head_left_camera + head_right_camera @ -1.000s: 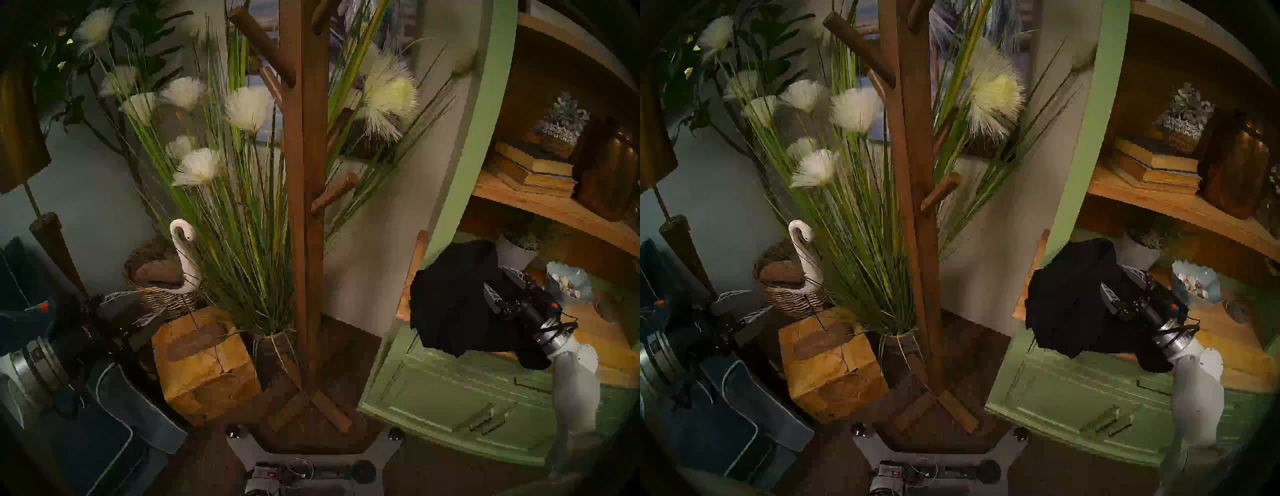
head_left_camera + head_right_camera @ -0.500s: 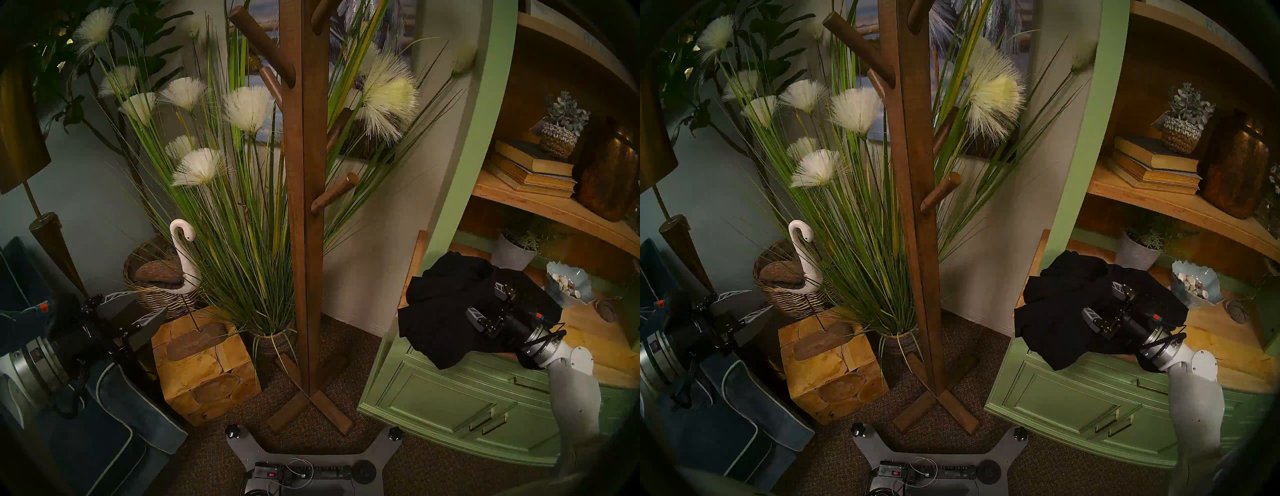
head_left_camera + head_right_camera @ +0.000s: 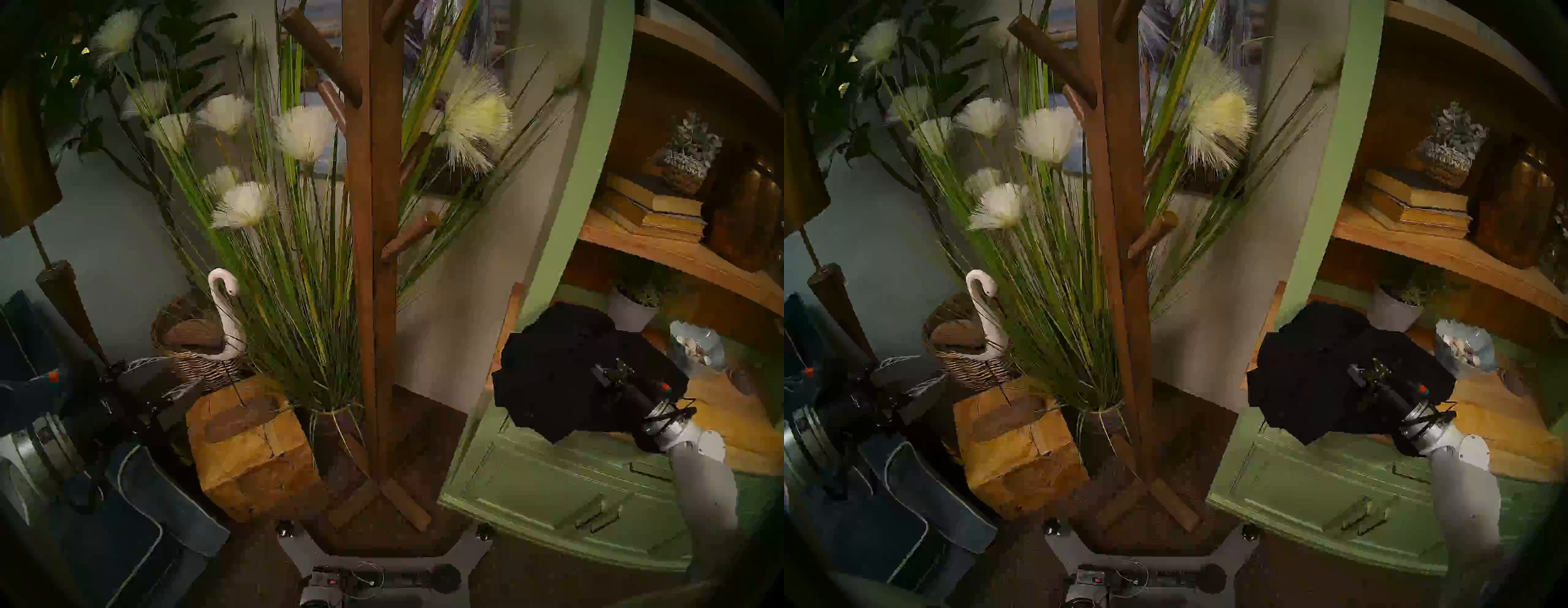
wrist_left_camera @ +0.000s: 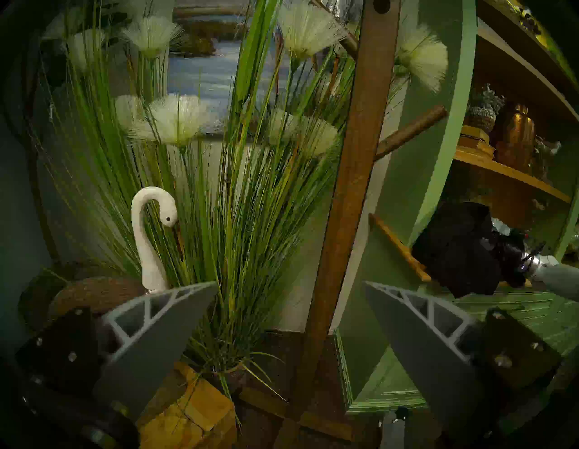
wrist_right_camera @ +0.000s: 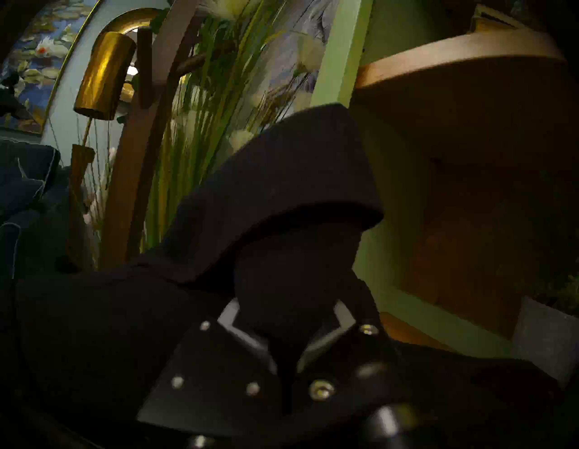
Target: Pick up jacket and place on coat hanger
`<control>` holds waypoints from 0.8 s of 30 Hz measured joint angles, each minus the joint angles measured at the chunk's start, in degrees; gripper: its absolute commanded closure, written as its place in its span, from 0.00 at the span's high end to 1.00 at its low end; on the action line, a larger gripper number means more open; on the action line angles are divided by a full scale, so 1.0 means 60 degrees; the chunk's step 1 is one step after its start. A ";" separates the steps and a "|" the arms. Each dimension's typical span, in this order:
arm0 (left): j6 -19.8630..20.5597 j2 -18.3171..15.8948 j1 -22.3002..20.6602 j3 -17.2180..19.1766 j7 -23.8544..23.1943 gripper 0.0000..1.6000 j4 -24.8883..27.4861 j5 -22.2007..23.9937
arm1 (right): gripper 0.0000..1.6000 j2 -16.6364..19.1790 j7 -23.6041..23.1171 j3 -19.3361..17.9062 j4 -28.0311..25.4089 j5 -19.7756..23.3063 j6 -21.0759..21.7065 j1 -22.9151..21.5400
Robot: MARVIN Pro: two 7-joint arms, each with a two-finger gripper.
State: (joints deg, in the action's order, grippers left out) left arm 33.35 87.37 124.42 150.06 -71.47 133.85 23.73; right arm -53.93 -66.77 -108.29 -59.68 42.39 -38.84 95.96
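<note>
The black jacket (image 3: 547, 373) lies bunched on the wooden counter of the green cabinet (image 3: 547, 488), one fold hanging over the front edge. It also shows in the right head view (image 3: 1306, 373) and the left wrist view (image 4: 454, 247). My right gripper (image 3: 592, 373) is sunk into it. In the right wrist view its jaws stand nearly together, and the gripper (image 5: 288, 301) is shut on a fold of the jacket (image 5: 269, 188). The brown wooden coat stand (image 3: 373, 254) rises in the middle, pegs bare. My left gripper (image 3: 169, 378) is open and empty at the far left, and so it shows in the left wrist view (image 4: 291, 282).
A wooden block stool (image 3: 250, 446), a wicker basket with a white swan (image 3: 225, 314) and a tall grass plant (image 3: 297, 276) crowd the stand's left. A grey plant pot (image 3: 628, 312) and a shell bowl (image 3: 695, 348) stand behind the jacket. A blue cushion (image 3: 140, 509) lies below my left arm.
My right gripper has turned, sunk into the jacket and shut on a fold; its open fingers no longer show. The jacket has bunched slightly. My left arm has not moved.
</note>
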 measured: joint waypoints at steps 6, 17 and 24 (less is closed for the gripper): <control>0.0000 0.0000 -0.0001 -0.0004 0.0003 1.00 -0.0002 -0.0008 | 0.00 -0.0055 0.0755 0.0303 -0.0686 0.0525 -0.0719 0.0207; -0.0001 -0.0001 -0.0003 -0.0007 0.0005 1.00 -0.0007 -0.0021 | 0.00 -0.0159 0.1821 0.0892 -0.1763 0.0961 -0.1759 0.0597; -0.0001 -0.0002 -0.0004 -0.0009 0.0006 1.00 -0.0013 -0.0042 | 0.00 -0.0336 0.2545 0.1726 -0.2504 0.1136 -0.2417 0.0647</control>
State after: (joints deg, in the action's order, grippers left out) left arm 33.34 87.36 124.39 150.01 -71.44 133.77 23.48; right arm -55.95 -51.50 -97.94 -74.71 49.21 -53.34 99.84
